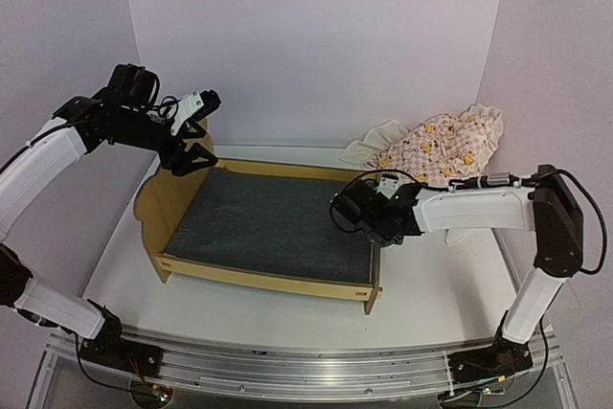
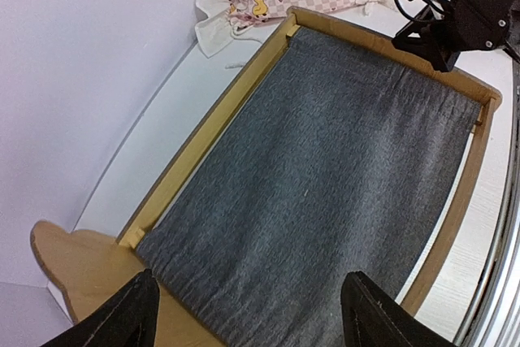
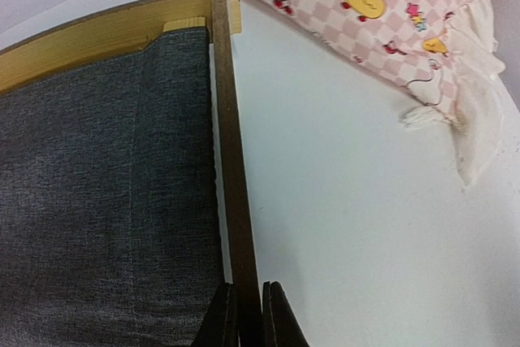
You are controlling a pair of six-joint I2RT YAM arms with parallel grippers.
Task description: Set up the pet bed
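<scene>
The pet bed [image 1: 273, 222] is a light-wood frame with a dark grey fabric base, and it stands mid-table. Its eared headboard [image 1: 158, 200] is at the left. My left gripper [image 1: 194, 152] hovers open just above the headboard end. In the left wrist view its fingers [image 2: 134, 314] spread wide over the grey base [image 2: 325, 160], with nothing between them. My right gripper [image 1: 375, 227] is shut on the thin board at the foot end of the bed. In the right wrist view the right gripper [image 3: 250, 290] pinches that board [image 3: 231, 160] from both sides.
A pink checked quilt with yellow ducks and a cream ruffle [image 1: 436, 150] lies bunched at the back right, close to the bed's far foot corner. White walls close in at the back and both sides. An aluminium rail [image 1: 306, 371] runs along the near edge.
</scene>
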